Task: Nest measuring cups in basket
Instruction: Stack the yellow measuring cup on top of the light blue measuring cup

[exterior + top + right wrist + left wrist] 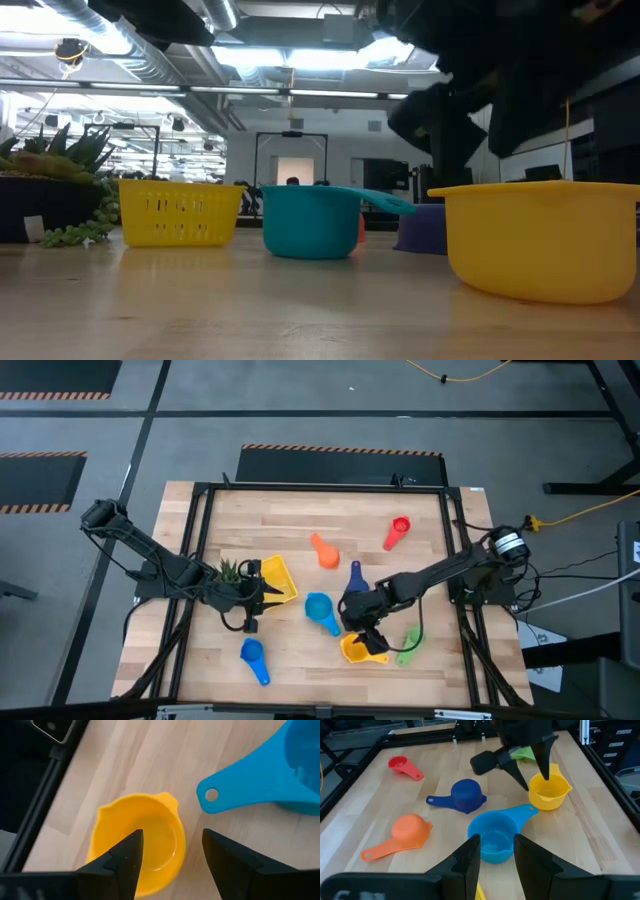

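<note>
Yellow basket holds no cup yet — nesting barely under way

Yellow is the colour to watch from overhead: the basket (276, 581) sits left of centre on the table (300, 520) next to the spiky plant (230, 571), with the left gripper (262, 596) at its near edge, and nothing can be made out inside it. Seven cups lie loose on the wood: red cup (397, 531), orange cup (324, 550), dark blue cup (353, 581), big light blue cup (321, 611), a second blue cup (254, 657) near the front, green cup (410, 644), yellow cup. The right gripper (366, 636) hangs over the yellow cup (360, 650).

Down at table height, the basket (180, 214) stands upright beside the plant (50, 190), the light blue cup (312, 221) in the middle, the yellow cup (545, 240) big on the right, flat on the table.

Over to the left wrist: its fingers (470, 862) stand parted and hold nothing, aimed across at the light blue cup (492, 834); orange (407, 832), dark blue (465, 796), red (402, 766) and yellow (547, 790) lie beyond, all separate.

Right wrist now: fingers (125, 860) spread apart, one over the bowl of the yellow cup (137, 840), the other outside its rim — straddling the wall, not yet clamped. My read: first pick is being lined up, and every cup I count is yet to go in.
</note>
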Action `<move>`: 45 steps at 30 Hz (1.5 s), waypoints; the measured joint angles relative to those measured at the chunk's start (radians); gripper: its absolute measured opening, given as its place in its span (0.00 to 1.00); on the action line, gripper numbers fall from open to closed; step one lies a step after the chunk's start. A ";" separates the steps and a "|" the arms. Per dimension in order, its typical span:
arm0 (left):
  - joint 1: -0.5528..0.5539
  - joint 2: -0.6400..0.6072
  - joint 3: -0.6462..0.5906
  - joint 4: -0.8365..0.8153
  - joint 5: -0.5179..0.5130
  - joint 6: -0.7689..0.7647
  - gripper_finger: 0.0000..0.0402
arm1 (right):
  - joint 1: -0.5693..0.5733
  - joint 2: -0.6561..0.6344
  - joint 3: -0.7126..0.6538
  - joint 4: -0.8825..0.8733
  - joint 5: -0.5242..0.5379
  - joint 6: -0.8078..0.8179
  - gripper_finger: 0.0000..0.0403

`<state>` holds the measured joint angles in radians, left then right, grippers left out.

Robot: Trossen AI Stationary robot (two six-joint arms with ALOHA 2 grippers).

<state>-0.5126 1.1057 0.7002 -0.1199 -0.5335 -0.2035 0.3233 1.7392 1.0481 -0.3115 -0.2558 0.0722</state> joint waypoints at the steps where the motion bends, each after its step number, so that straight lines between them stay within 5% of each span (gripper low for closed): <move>1: 0.000 0.000 0.000 0.000 0.000 0.000 0.28 | 0.000 0.006 0.000 0.000 0.000 -0.001 0.52; 18: 0.000 0.000 0.000 0.000 0.000 0.000 0.28 | 0.000 0.062 0.000 -0.007 0.002 -0.006 0.51; 29: 0.000 0.000 0.000 0.000 0.000 0.000 0.28 | -0.005 0.062 0.000 -0.019 0.002 -0.005 0.25; 45: 0.000 0.000 0.000 0.000 0.000 0.000 0.28 | -0.005 0.062 0.015 -0.099 -0.024 0.096 0.03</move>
<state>-0.5125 1.1057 0.7006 -0.1196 -0.5335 -0.2031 0.3180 1.8008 1.0632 -0.4109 -0.2794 0.1684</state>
